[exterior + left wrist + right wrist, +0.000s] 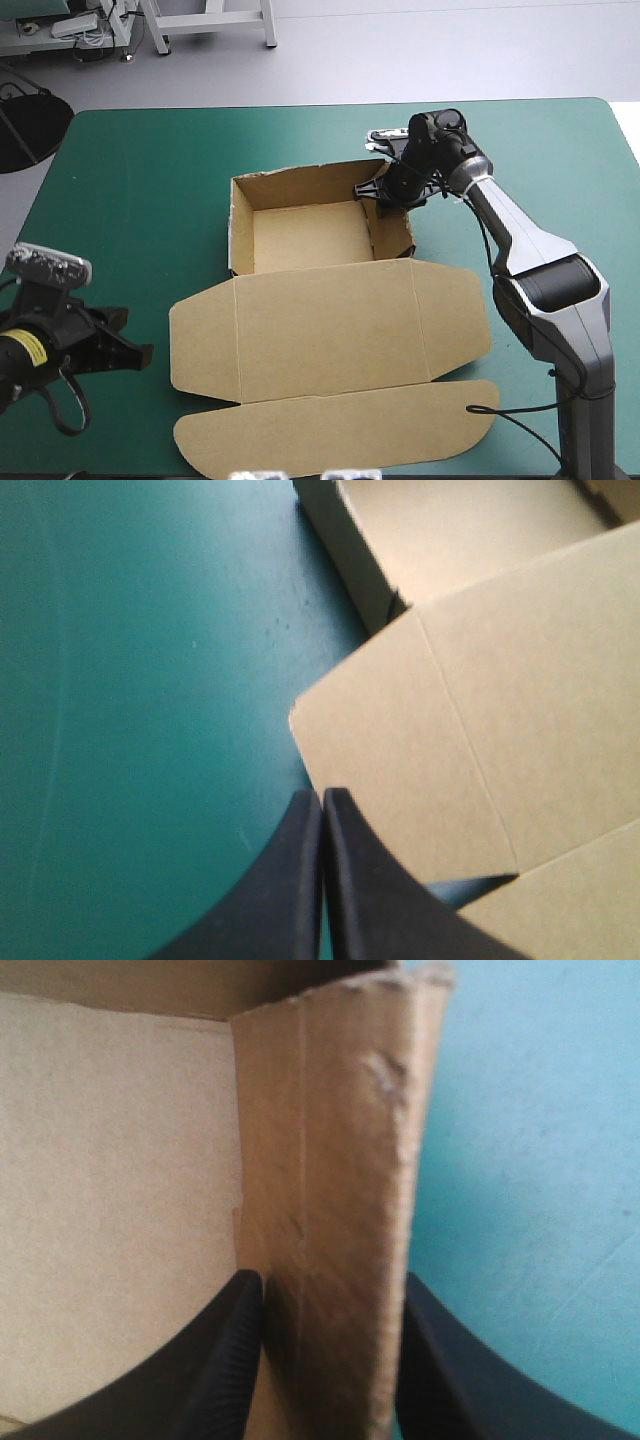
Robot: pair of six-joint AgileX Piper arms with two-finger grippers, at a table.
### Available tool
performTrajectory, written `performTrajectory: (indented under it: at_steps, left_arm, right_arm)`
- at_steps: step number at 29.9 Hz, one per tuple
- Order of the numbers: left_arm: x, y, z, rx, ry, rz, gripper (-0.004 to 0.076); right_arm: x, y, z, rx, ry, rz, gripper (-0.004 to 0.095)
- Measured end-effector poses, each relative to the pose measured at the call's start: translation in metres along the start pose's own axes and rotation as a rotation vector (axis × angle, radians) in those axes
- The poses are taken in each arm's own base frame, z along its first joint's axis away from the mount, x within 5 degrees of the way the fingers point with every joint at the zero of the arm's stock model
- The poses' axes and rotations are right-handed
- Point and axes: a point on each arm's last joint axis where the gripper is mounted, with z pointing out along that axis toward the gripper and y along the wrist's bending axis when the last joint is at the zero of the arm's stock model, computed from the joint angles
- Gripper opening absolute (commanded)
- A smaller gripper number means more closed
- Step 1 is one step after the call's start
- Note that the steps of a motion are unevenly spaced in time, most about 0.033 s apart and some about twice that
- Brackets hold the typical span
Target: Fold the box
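the box is judged light, stiff board, best taken by a raised wall; one is between the right fingers, not yet clamped; the left fingers are held together.

The box sits about the middle of the table. Its tray is on the far side and its lid lies flat on the near side. The right gripper is at the far end of the tray's right wall, one finger inside the tray, one outside, the wall between them. The left gripper is over the table's near left part, just beside the lid's left flap, fingers together
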Motion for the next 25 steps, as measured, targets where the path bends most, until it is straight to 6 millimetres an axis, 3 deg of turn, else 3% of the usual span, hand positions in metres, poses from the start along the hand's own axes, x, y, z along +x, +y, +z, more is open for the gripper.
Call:
performTrajectory:
  at_steps: [5, 12, 16, 20, 25]
  left_arm:
    - [0.050, 0.004, 0.025, -0.019, 0.060, -0.025, -0.0009]
    - [0.106, 0.008, 0.056, -0.039, 0.126, -0.030, -0.0009]
    - [0.124, 0.010, 0.066, -0.043, 0.152, -0.028, -0.0009]
    - [0.130, 0.010, 0.068, -0.044, 0.156, -0.030, -0.0009]
    - [0.130, 0.010, 0.068, -0.044, 0.156, -0.031, -0.0009]
  right_arm:
    - [0.003, 0.000, 0.007, -0.017, 0.023, -0.001, -0.0016]
    - [0.003, -0.001, 0.006, -0.003, 0.019, -0.021, -0.0013]
    - [0.002, -0.014, -0.012, 0.057, -0.020, -0.029, -0.0013]
    - [0.001, -0.053, -0.044, 0.115, -0.079, 0.033, -0.0013]
    - [0.019, -0.127, -0.075, 0.195, -0.095, 0.184, -0.0013]
